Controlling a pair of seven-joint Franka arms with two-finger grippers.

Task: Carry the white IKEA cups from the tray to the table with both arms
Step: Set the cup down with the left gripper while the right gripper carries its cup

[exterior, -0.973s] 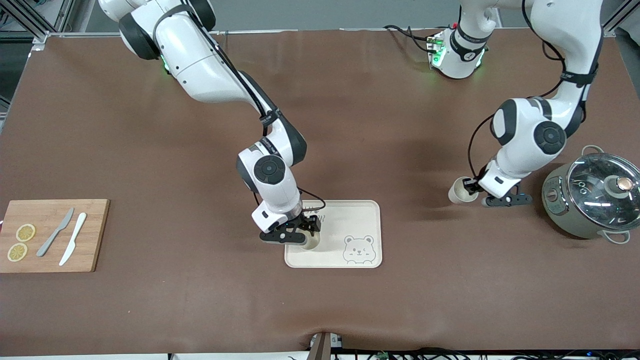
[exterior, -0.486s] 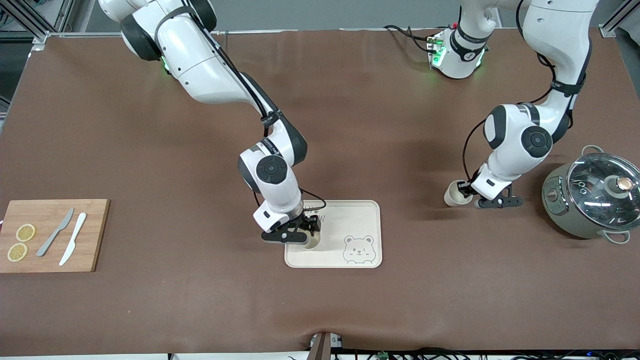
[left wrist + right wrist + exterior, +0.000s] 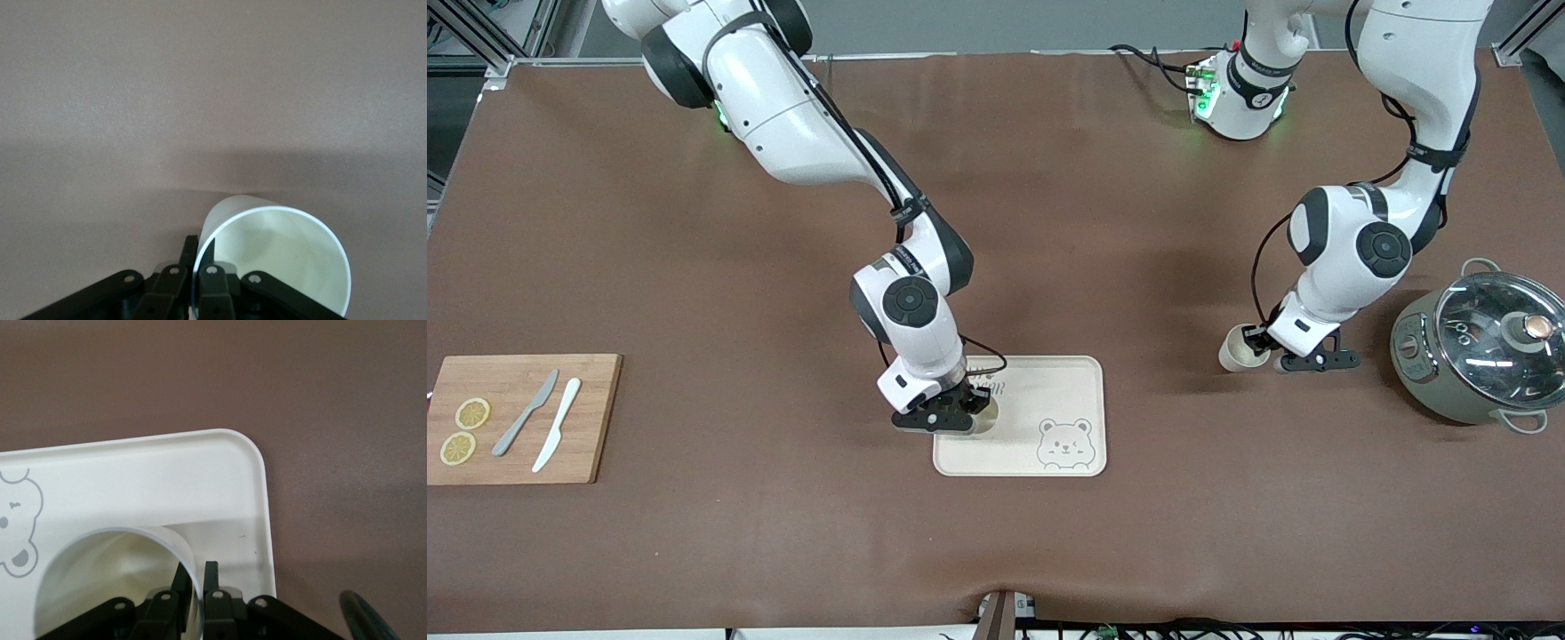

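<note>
Flanking clamped pincers and cups: pot, cutting board, bear tray.

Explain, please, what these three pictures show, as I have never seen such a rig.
Two white robot arms work at a brown table. The large picture looks down from a camera facing them. The other two come from a camera on each arm's wrist. The right tool pinches the wall of a white cup on the bear-printed tray. The left tool pinches the rim of the second cup, over bare table near the lidded pot. At the right arm's end lies a cutting board with two knives and two lemon slices.
</note>
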